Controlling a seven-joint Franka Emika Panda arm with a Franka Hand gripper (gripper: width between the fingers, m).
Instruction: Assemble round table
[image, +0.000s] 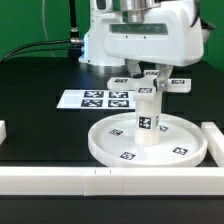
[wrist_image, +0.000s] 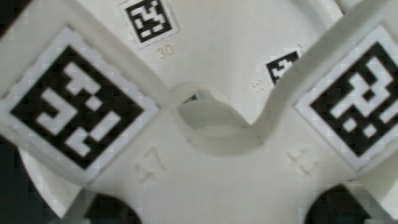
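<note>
The large round rimmed disc (image: 120, 145) lies flat on the black table, near the front right in the exterior view. The short thick cylinder leg (image: 148, 115) stands upright at its centre. The cross-shaped foot (image: 178, 83) sits level on top of the leg, its tagged arms sticking out to both sides. My gripper (image: 151, 74) comes straight down onto the foot and is shut on its middle. In the wrist view the foot (wrist_image: 196, 160) fills the picture, with the notch between two arms and big tags. The gripper (wrist_image: 228, 208) holds the foot's white body between dark fingertips (wrist_image: 107, 210).
The marker board (image: 100, 99) lies flat behind the disc toward the exterior view's left. Long white bars edge the table at the front (image: 90, 180) and at the right (image: 213, 140). The robot's white base (image: 100, 45) stands at the back.
</note>
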